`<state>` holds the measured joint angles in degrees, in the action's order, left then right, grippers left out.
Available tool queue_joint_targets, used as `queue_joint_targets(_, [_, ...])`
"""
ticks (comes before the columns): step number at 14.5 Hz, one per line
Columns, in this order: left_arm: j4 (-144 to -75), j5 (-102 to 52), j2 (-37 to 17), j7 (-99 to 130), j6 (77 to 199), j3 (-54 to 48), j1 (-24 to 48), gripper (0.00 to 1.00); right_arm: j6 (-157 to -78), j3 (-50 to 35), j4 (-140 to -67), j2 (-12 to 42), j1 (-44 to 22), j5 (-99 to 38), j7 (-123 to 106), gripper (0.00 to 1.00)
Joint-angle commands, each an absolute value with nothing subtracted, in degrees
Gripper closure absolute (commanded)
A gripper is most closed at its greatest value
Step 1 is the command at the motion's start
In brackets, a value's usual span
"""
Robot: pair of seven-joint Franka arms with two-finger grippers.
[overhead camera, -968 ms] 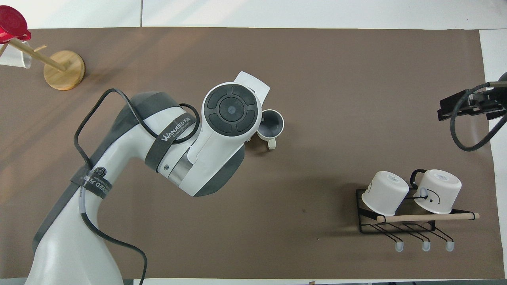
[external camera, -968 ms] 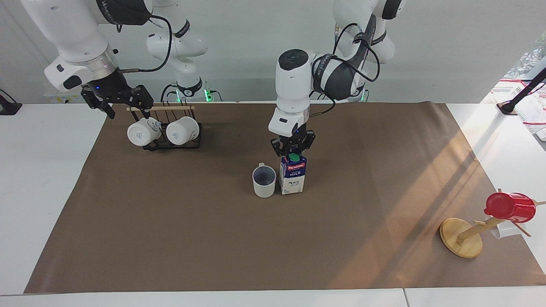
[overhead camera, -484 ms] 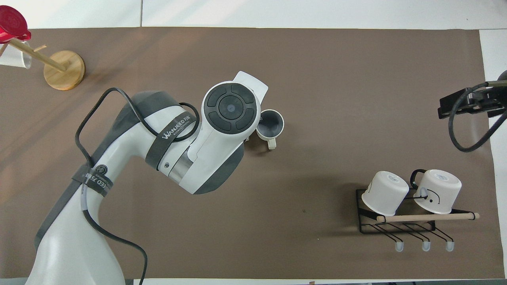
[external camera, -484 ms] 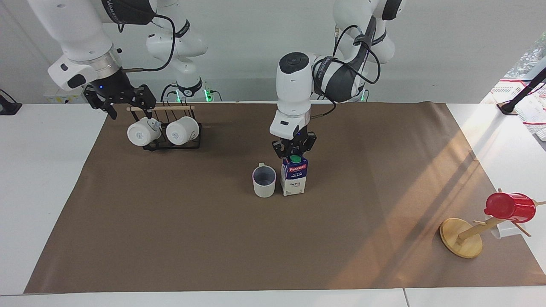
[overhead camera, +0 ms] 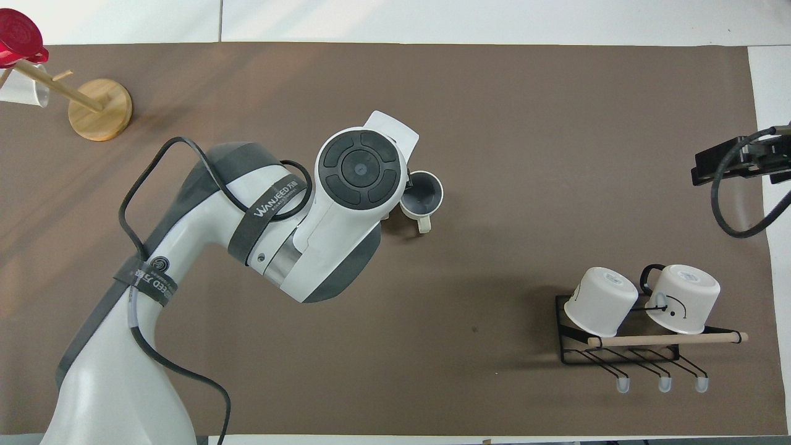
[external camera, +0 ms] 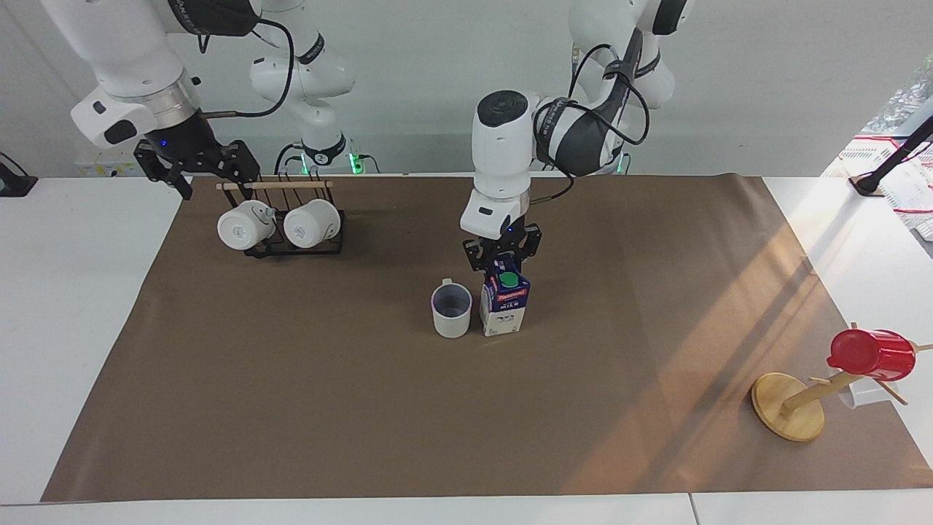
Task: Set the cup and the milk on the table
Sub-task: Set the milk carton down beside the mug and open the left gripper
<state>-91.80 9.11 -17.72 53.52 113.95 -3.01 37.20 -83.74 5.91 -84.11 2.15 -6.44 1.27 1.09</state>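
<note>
Brown paper-like matting covers most of the white bench [external camera: 87, 306], and near its middle the milk [external camera: 504, 305] stands on it, leaning slightly toward the left arm's end. Just beside the carton, on the side toward the right arm's end, the cup [external camera: 452, 309] sits upright with its handle turned toward the robots; I cannot tell whether the two touch. The left gripper [external camera: 502, 257] hangs right over the carton's green cap, its fingers parted and no longer pinching the gable, though they sit so close to it that contact cannot be ruled out. In the overhead view the left arm hides the carton, and only the cup [overhead camera: 421, 197] shows beside its wrist. The right gripper [external camera: 195, 169] waits in the air over the mat's edge at the right arm's end, fingers spread, next to a black wire rack [external camera: 293, 246] holding two white mugs [external camera: 280, 224]. A red cup [external camera: 872, 355] hangs on a wooden stand [external camera: 789, 406] at the left arm's end.
</note>
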Motion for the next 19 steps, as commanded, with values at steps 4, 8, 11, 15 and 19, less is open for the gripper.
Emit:
queue_joint_targets(4, [-92.9, 10.0, -10.1, 53.4, 109.4, -2.2, 37.4, 0.00, -84.4, 5.9, -85.6, 1.2, -6.1, 1.1, -0.3, 0.00])
queue_joint_targets(8, [-100.7, 7.8, -1.3, 45.5, 108.3, -2.3, 30.7, 0.00, -84.6, 5.9, -85.8, 1.2, -6.2, 1.1, -0.3, 0.00])
queue_joint_targets(11, [-104.5, 5.9, 2.5, 34.8, 107.7, -2.3, 24.5, 0.00, -84.6, 5.9, -86.0, 1.1, -6.1, 1.1, -0.3, 0.00])
queue_joint_targets(15, [-103.6, 2.6, 3.5, 18.6, 104.2, -2.1, 14.5, 0.00, -84.6, 5.9, -85.9, 1.1, -6.1, 1.1, -0.3, 0.00])
queue_joint_targets(19, [-100.2, 1.4, 3.7, 7.7, 101.0, -1.7, 6.2, 0.00, -84.6, 5.8, -86.0, 1.1, -6.2, 0.9, 0.7, 0.00])
